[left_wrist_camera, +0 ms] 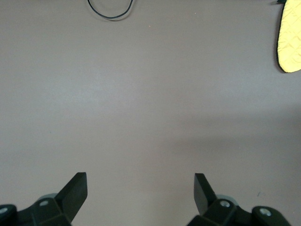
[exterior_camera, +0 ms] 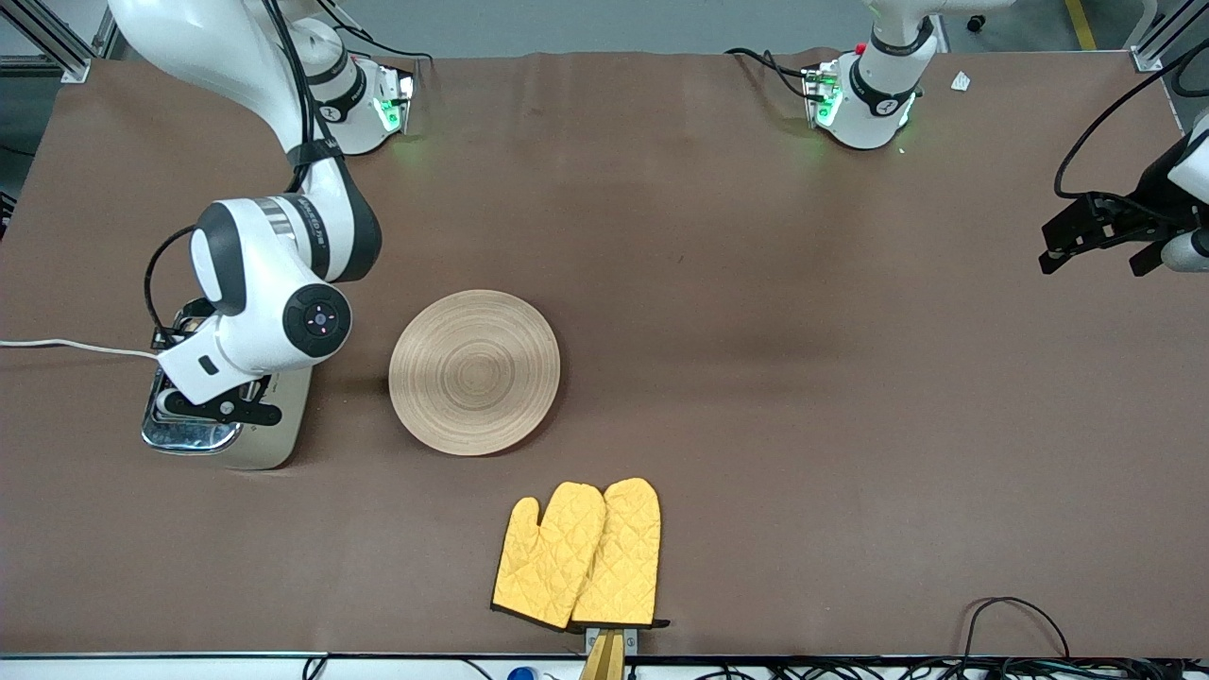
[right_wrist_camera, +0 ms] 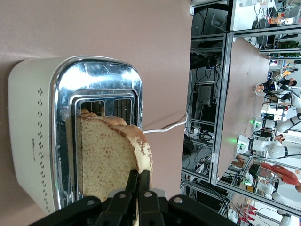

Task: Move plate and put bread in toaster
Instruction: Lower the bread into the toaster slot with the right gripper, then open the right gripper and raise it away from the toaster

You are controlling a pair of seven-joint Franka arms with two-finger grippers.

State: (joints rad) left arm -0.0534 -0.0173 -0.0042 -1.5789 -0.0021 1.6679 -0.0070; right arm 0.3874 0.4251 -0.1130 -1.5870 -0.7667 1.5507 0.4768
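The toaster point(exterior_camera: 269, 439) stands at the right arm's end of the table; its chrome top and cream side also show in the right wrist view point(right_wrist_camera: 33, 132). My right gripper point(right_wrist_camera: 139, 173) is over the toaster point(exterior_camera: 203, 401), shut on the crust edge of the bread point(right_wrist_camera: 106, 155). The slice stands upright, its lower edge in one slot and most of it above the chrome top. The plate point(exterior_camera: 474, 371) lies empty beside the toaster, toward the table's middle. My left gripper point(exterior_camera: 1093, 263) waits open and empty above bare table point(left_wrist_camera: 139, 179) at the left arm's end.
A pair of yellow oven mitts point(exterior_camera: 578, 555) lies nearer the front camera than the plate; one tip shows in the left wrist view point(left_wrist_camera: 289, 42). The toaster's white cord point(exterior_camera: 76, 348) runs off the table's end. Black cables point(exterior_camera: 1015, 614) lie at the front edge.
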